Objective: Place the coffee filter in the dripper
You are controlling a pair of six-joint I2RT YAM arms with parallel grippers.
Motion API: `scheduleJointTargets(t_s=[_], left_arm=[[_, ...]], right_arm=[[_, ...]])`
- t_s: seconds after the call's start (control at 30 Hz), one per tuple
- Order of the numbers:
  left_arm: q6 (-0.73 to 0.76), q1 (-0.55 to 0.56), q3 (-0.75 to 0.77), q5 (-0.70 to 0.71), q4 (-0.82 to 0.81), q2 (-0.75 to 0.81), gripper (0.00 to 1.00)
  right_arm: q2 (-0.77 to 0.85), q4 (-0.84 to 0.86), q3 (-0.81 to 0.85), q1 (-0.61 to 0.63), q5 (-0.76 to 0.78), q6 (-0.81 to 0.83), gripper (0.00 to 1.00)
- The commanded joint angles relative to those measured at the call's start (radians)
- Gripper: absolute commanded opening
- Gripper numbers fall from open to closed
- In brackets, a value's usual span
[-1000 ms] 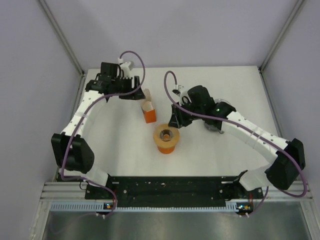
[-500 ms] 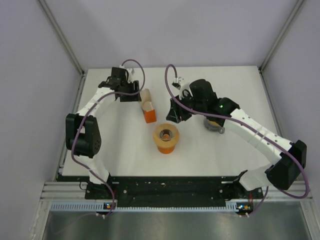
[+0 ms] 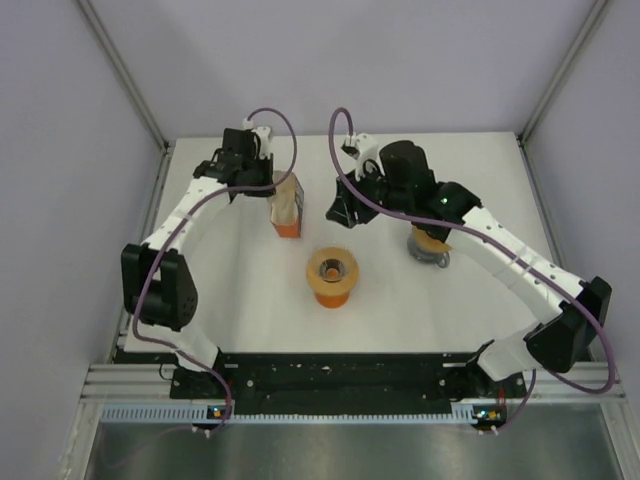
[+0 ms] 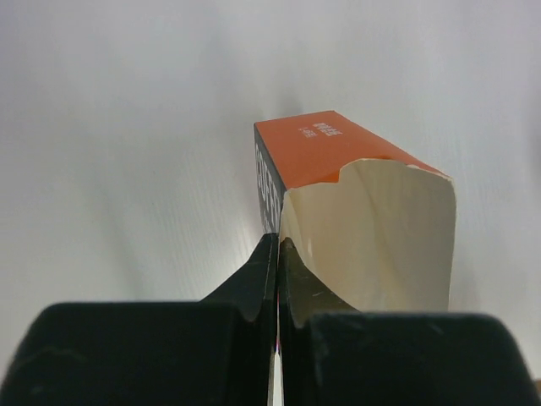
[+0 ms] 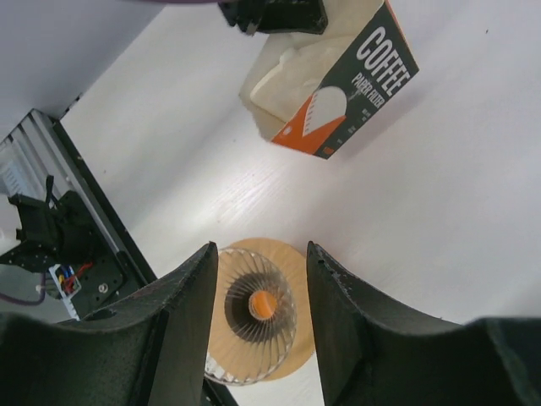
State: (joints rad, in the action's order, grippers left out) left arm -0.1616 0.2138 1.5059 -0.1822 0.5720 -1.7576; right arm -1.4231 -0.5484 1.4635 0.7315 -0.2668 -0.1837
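**Q:** What stage of the task is shown?

**A:** An early one. The left gripper [image 4: 277, 254] has its jaws together, clamped on a thin side wall of the orange carton [image 4: 338, 152]. The carton's open mouth lies directly ahead of the jaw tips.

**Q:** And the right gripper [image 5: 260, 249]?

**A:** Its jaws stand apart with nothing between them. The dripper [image 5: 283, 254] is seen through the gap, well beyond the tips, standing on the white surface [image 5: 439, 211]. The carton lies ahead of these jaws and off to one side, apart from them.

**Q:** Where is the coffee filter?

**A:** No separate coffee filter is visible. Only cream papers [image 5: 292, 72] show, sitting in the carton's mouth just past the left jaws. Whether one sheet stands loose from the rest cannot be told.

**Q:** What is done, and what is left?

**A:** The carton is secured, which appears to be a preparatory step. The dripper's ribbed inside and centre hole are bare, so nothing has been placed. It remains to draw one filter out, probably with the open right jaws, then carry it over the dripper's rim and seat it.
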Motion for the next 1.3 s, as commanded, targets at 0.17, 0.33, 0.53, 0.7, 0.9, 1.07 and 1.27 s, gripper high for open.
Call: scheduleJointTargets(t_s=[0.17, 0.33, 0.53, 0.7, 0.9, 1.07, 1.27], left_arm=[[0.151, 0.156, 0.017, 0.173, 0.055, 0.267, 0.00], [0.177, 0.177, 0.019, 0.228, 0.060, 0.291, 0.00], [0.181, 0.187, 0.030, 0.205, 0.069, 0.280, 0.00], [0.130, 0.188, 0.027, 0.132, 0.074, 0.270, 0.00], [-0.106, 0.107, 0.002, -0.053, 0.071, 0.283, 0.00], [-0.327, -0.031, -0.026, -0.206, 0.037, 0.310, 0.00], [-0.398, -0.036, -0.007, -0.201, 0.052, 0.294, 0.00]], right_arm=[[-0.157, 0.240, 0.133, -0.003, 0.055, -0.106, 0.54], [-0.145, 0.333, 0.098, 0.012, 0.034, -0.108, 0.52], [-0.011, 0.505, -0.068, 0.052, 0.017, 0.016, 0.48], [-0.069, 0.363, 0.014, 0.052, 0.161, -0.016, 0.50], [-0.076, 0.386, 0.012, 0.023, 0.114, -0.046, 0.61], [-0.014, 0.413, -0.018, 0.020, 0.098, -0.030, 0.64], [-0.057, 0.343, 0.067, 0.130, 0.305, 0.038, 0.66]])
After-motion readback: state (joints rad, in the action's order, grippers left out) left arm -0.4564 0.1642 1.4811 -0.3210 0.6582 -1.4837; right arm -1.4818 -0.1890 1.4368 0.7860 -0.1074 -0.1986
